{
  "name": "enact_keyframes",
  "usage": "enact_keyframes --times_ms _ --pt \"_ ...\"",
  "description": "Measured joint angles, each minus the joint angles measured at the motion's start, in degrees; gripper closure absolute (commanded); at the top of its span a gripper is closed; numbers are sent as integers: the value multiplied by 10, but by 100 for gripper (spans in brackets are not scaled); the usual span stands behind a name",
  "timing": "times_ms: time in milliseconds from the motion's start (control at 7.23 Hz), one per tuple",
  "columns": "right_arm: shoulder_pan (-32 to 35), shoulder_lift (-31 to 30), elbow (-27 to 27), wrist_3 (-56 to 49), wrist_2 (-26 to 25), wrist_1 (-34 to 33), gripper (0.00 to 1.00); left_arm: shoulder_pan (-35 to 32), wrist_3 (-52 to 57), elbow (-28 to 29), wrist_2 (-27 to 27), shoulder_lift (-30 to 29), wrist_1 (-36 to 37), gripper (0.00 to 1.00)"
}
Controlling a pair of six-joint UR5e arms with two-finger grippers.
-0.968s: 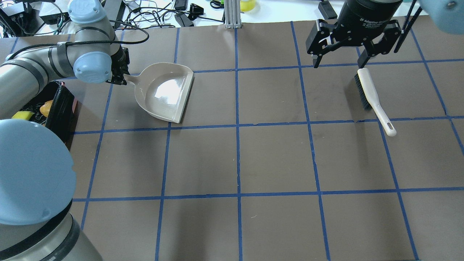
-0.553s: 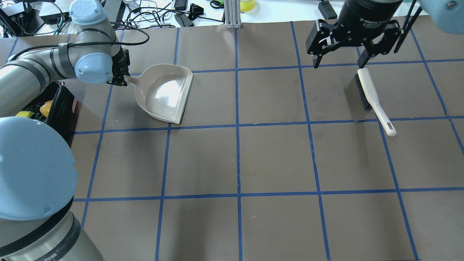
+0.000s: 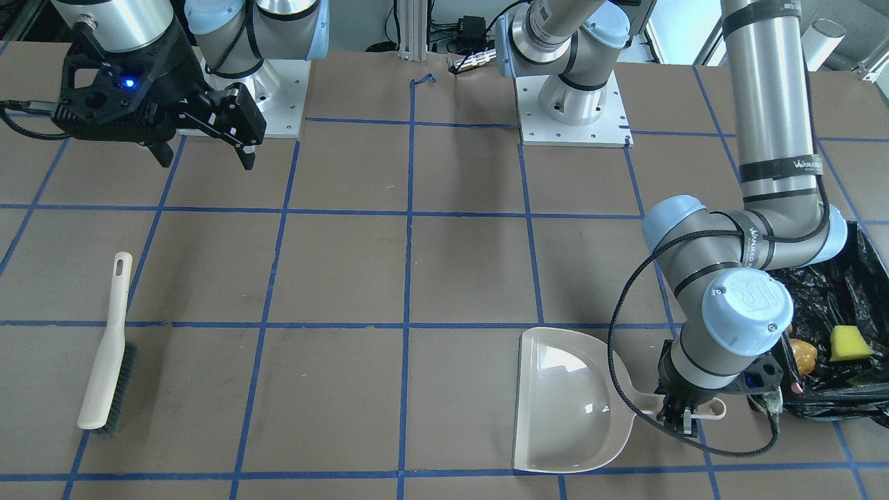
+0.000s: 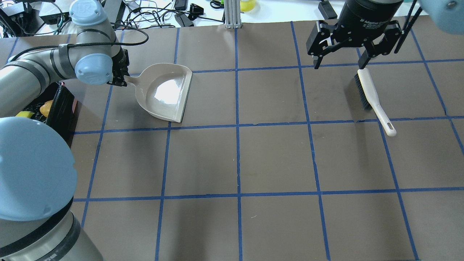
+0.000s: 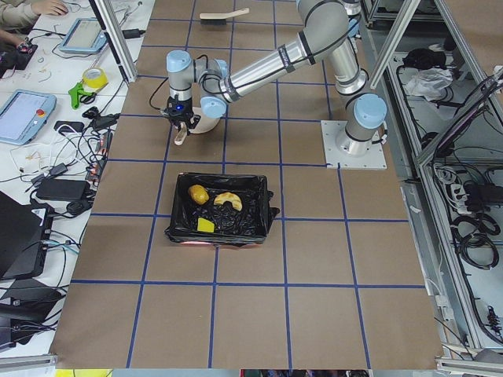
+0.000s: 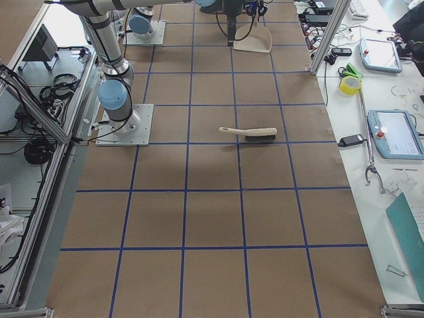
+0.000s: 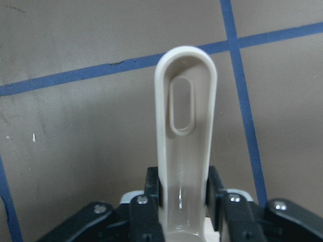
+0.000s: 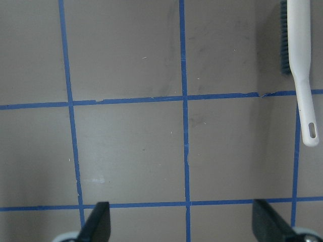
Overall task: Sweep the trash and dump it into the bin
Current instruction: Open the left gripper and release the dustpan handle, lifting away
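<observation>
Nearest you: dustpan (image 3: 569,399) on the table (image 3: 417,278), mouth turned away from the bin (image 3: 833,285). Left gripper (image 3: 683,419) is clamped tight on the dustpan's handle. The bin, with a black liner, sits just beside that arm, and all the trash is in it: yellow wedge (image 3: 849,344), golden-brown lump (image 3: 803,354), cream crescent (image 5: 228,200). At the other end of your side, brush (image 3: 107,354) lies loose on the table. Farther back, right gripper (image 3: 207,161) hangs raised, jaws spread wide, holding nothing.
</observation>
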Motion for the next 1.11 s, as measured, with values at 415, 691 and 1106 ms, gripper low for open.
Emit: enact_keyframes --times_ms 415,691,1106 --pt "0 -3 -2 0 -4 3 0 0 -4 -5 -5 18 3 11" --pt "0 -3 -2 -1 -4 4 0 1 30 -7 -18 49 -3 5" --pt "-1 -1 0 4 -6 4 0 10 237 -7 -28 115 -36 0"
